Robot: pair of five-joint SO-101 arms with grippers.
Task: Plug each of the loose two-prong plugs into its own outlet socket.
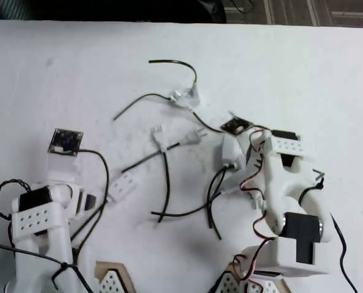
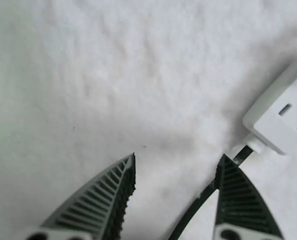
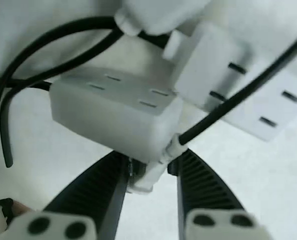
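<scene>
Three sockets: one socket (image 1: 123, 186) lies just beside the left claw (image 2: 176, 162), spread apart; the right claw (image 3: 152, 159) clamps a plug beside a second socket (image 3: 113, 115), a third touching it. Three plugs (image 1: 197, 135) lie loose mid-surface (image 1: 304, 67), which is white; dark floor (image 1: 279, 9) beyond.

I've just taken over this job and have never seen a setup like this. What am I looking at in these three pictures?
Two small white robot arms sit at a white table. The high picture looks down on both; the other two come from a camera on each arm's wrist. On the table lie black cords, loose white plugs and a socket block beside the left arm. The left gripper is open over bare table, holding nothing. The right gripper is closed on a white plug beside a second socket block.
</scene>
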